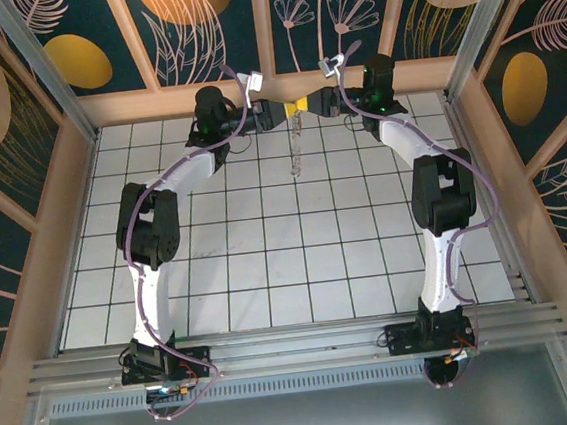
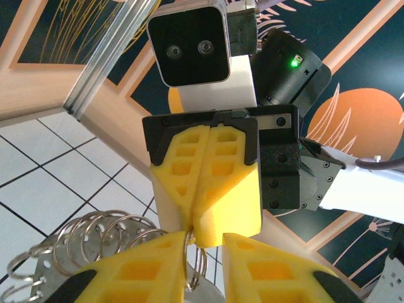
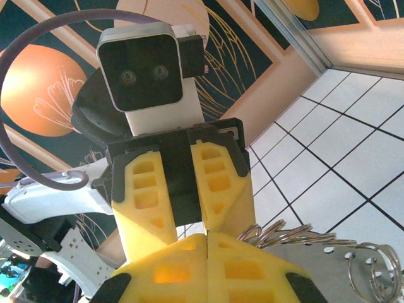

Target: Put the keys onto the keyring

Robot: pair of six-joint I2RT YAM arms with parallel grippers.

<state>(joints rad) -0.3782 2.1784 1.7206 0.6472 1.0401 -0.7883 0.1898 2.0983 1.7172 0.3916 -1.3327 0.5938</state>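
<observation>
**Operator:** From above, where is the keyring?

**Spotter:** It hangs from your right pincer (image 1: 303,103), a limp silvery strand of keyring (image 1: 295,151) dropping below it over the tabletop (image 1: 269,274). I cannot tell whether its lower end touches the tiles. Your left pincer (image 1: 282,112) sits nose to nose with the right pincer, and the wooden back rail (image 1: 152,103) runs just behind them. I'd say one side holds the loop up in the air so the other can work at it.

**Operator:** And the left wrist view?

**Spotter:** You're facing the right pincer (image 2: 201,230). It is clenched, its yellow tips pinching a ring wire. The keyring (image 2: 101,237) coils spill out left of and below it. Your left pincer (image 2: 205,252) is just under the right pincer's tips, its jaws parted a little. A loop of wire runs between them against one finger, and to my eye it isn't pinched.

**Operator:** Right wrist view?

**Spotter:** The right pincer (image 3: 207,243) is pressed tight together, and the keyring (image 3: 297,237) coils fan out to its right. Facing it, the left pincer (image 3: 186,214) shows a dark gap between its fingers.

**Operator:** What's in my way?

**Spotter:** Mostly the left pincer crowding the right pincer's tips, which leaves you little room. The loose coils beside the right pincer could also snag a finger.
</observation>
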